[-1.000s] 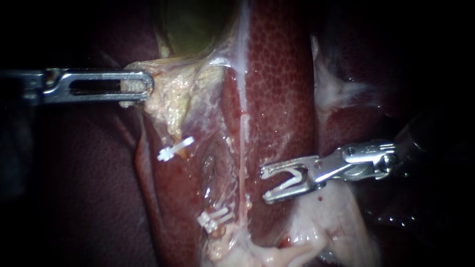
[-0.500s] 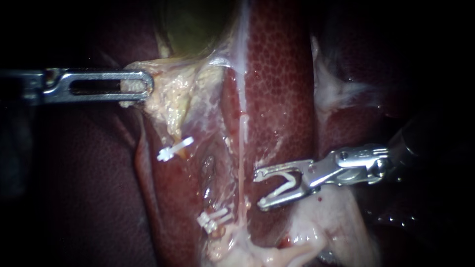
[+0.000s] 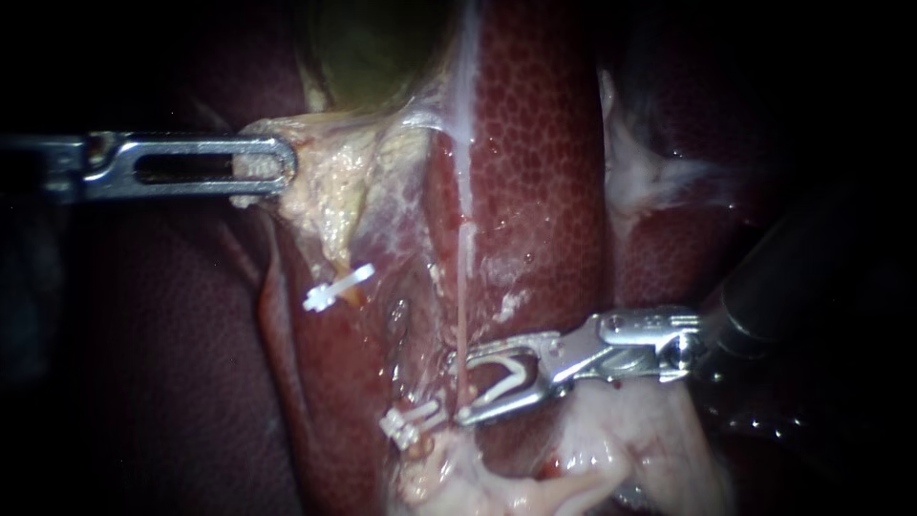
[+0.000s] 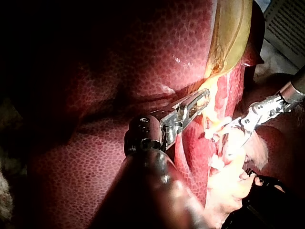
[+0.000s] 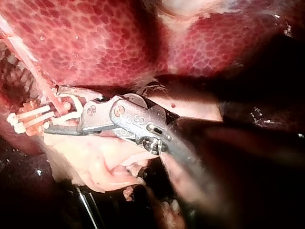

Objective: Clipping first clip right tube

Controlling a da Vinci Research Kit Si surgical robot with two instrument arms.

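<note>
My right instrument (image 3: 458, 387) comes in from the right. Its jaws are open, with an open white clip (image 3: 506, 375) seated between them. They straddle the thin pink right tube (image 3: 463, 287), which runs down across the liver (image 3: 544, 143). The right wrist view shows the same jaws (image 5: 57, 114) around the tube (image 5: 40, 81). My left instrument (image 3: 263, 167) is shut on yellowish tissue at the neck of the green gallbladder (image 3: 373, 57), also seen in the left wrist view (image 4: 198, 102). A white clip (image 3: 336, 287) sits on the left tube.
More white clips (image 3: 413, 423) sit low, just left of my right instrument's lower jaw. Pale fatty tissue (image 3: 621, 430) lies under the right instrument's shaft. Dark liver surface (image 3: 172, 363) fills the left side.
My right instrument has moved left and slightly down, so its open jaws with the clip now straddle the right tube. The left instrument has held still.
</note>
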